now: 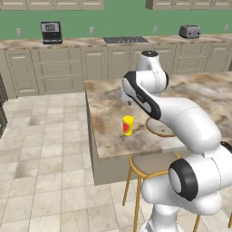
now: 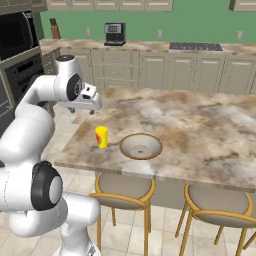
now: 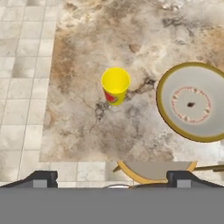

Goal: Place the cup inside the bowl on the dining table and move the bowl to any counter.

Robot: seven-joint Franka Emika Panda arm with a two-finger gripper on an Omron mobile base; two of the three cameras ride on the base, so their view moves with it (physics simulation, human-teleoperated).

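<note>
The small yellow cup (image 1: 128, 125) (image 2: 101, 136) (image 3: 115, 84) stands upright near the front left corner of the dining table (image 1: 107, 136) (image 2: 200, 125) (image 3: 83, 127), its red mark facing the edge. To its right lies the wide tan-rimmed bowl (image 2: 141, 146) (image 3: 194, 101) with nothing in it; my arm partly covers the bowl (image 1: 159, 130) in the left base view. My gripper (image 2: 92, 109) (image 3: 113, 178) hangs open high over the table's left edge, pointing down, with the cup below and ahead of it. Nothing sits between the fingers.
Two round stools (image 2: 125, 187) (image 2: 217, 200) stand against the table's near side. The counter (image 1: 68, 44) (image 2: 150, 47) runs along the back wall with a coffee machine (image 1: 51, 32), a cooktop (image 1: 126, 40) and a toaster (image 1: 189, 31). A wall oven (image 2: 20, 55) stands at the left.
</note>
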